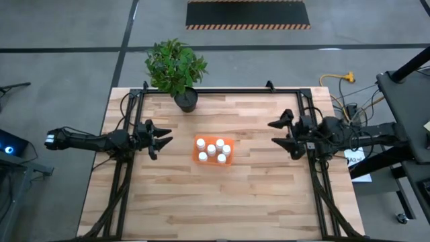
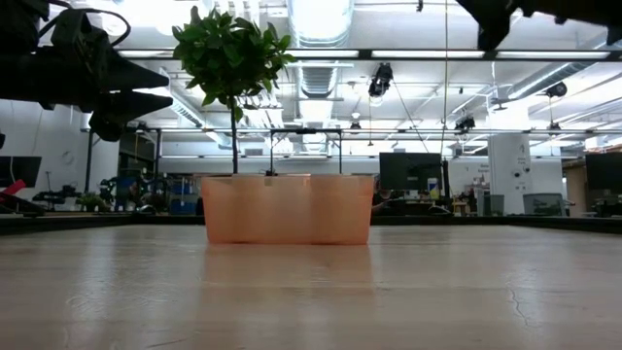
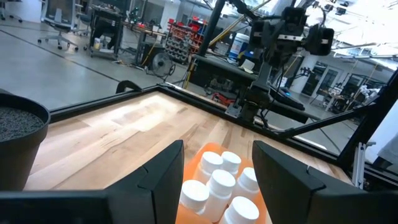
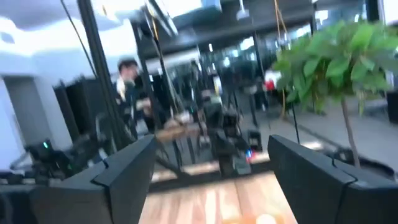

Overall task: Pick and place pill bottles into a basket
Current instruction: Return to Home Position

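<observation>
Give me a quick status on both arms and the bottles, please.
Left end effector open, empty, left of basket. Right end effector open, empty, opposite side. Six pill bottles inside basket. Plant pot stands apart.

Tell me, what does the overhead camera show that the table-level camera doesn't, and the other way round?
Only the high view shows the six small white pill bottles standing inside the small translucent orange plastic basket, caps up. Only the low view shows the basket's side wall and the workshop room behind the table; no bottle can be made out there. Both show the basket, the leafy green potted plant, and the left gripper and right gripper, each open and held apart from the basket on its own side.
</observation>
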You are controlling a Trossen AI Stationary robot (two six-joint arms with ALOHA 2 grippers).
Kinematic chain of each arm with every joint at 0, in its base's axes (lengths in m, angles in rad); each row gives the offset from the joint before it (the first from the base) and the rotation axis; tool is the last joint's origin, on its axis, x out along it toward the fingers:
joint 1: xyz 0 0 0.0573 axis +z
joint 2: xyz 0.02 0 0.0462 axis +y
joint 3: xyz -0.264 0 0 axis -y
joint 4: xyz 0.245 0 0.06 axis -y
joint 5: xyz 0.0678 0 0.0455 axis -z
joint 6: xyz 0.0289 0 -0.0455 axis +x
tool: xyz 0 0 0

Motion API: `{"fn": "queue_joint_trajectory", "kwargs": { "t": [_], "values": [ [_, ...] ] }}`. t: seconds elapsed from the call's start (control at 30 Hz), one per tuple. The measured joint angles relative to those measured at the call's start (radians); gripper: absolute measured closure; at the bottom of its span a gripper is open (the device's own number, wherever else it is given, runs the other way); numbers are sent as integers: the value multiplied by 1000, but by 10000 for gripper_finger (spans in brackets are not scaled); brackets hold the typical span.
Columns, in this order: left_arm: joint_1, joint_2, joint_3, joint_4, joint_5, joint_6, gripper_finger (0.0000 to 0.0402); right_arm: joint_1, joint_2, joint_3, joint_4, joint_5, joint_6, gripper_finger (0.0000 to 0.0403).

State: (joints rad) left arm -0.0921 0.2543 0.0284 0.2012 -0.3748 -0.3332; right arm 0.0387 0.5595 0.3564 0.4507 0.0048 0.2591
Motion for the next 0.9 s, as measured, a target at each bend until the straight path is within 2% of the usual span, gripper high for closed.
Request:
{"fn": "queue_joint_trajectory", "kwargs": {
  "t": [0.13, 0.33, 0.7, 0.8, 0.9],
  "values": [
    [0, 0, 0, 0, 0, 0, 228, 0, -70, -107, 117, -1, 32, 104],
    [0, 0, 0, 0, 0, 0, 228, 0, -186, -208, 132, -2, 94, 110],
    [0, 0, 0, 0, 0, 0, 228, 0, -438, -321, 132, -2, 82, 103],
    [0, 0, 0, 0, 0, 0, 228, 0, -502, -344, 67, -19, 82, 106],
    [0, 0, 0, 0, 0, 0, 228, 0, -555, -344, -112, -35, 82, 109]
  ]
}}
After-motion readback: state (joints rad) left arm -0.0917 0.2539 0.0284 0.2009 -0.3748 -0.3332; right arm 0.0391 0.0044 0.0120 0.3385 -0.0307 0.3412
